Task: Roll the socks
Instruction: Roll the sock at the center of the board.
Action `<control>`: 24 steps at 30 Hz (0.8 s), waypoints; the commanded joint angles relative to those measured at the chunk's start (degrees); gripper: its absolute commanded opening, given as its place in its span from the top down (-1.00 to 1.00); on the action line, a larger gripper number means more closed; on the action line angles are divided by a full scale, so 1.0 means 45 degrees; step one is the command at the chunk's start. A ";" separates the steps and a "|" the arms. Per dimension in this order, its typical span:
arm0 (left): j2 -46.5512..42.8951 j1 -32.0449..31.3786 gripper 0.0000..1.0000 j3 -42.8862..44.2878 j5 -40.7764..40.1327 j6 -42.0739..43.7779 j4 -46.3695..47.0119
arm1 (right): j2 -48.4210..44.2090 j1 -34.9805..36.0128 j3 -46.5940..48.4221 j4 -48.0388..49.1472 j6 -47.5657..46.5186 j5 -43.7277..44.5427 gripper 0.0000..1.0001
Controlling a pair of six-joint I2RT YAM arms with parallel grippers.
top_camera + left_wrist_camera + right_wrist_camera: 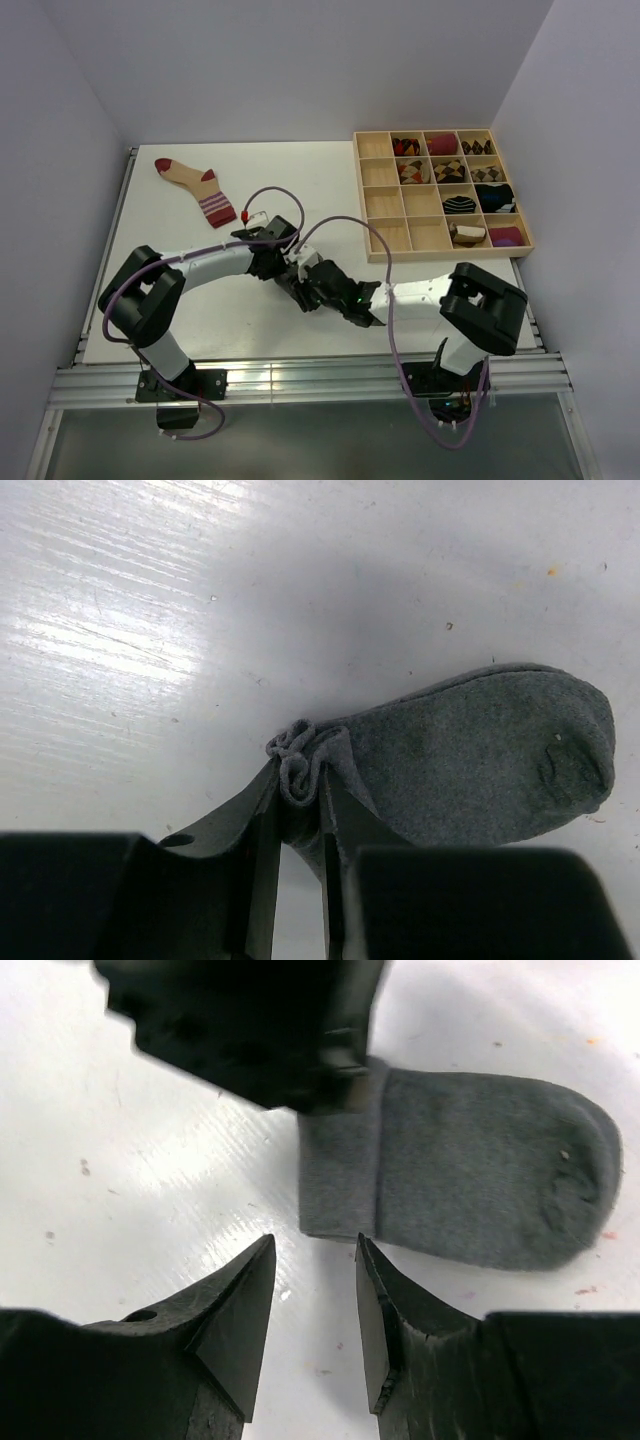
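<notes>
A plain grey sock (480, 750) lies flat on the white table, toe to the right. My left gripper (300, 780) is shut on its bunched cuff end. The right wrist view shows the same sock (470, 1175) with its cuff folded over and the left gripper (240, 1020) on its far-left corner. My right gripper (315, 1245) is open and empty, its tips just short of the cuff edge. In the top view both grippers, left (288, 272) and right (312, 290), meet mid-table and hide the grey sock. A beige sock with dark-red toe, heel and striped cuff (190, 185) lies flat at the far left. No loose argyle sock shows.
A wooden compartment tray (358, 190) stands at the far right, holding several rolled sock bundles, some argyle (447, 170), black (495, 197) and magenta (507, 236). Several left compartments hold nothing. Walls close the table on three sides.
</notes>
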 commanded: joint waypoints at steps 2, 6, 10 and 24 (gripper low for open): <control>0.0280 -0.0070 0.55 0.0542 0.0155 0.0327 -0.0558 | 0.0823 0.1072 0.1031 0.0882 -0.1584 0.2488 0.08; 0.0320 -0.0071 0.55 0.0562 0.0272 0.0346 -0.0499 | 0.1779 0.1619 0.1617 0.0862 -0.1956 0.3269 0.08; 0.0261 -0.0071 0.55 0.0465 0.0448 0.0287 -0.0363 | 0.2425 0.1874 0.2221 0.0611 -0.2152 0.3740 0.08; -0.0012 0.0105 0.53 -0.0004 0.0878 -0.0337 0.0223 | 0.3364 0.1408 0.2536 -0.0503 -0.1898 0.2042 0.60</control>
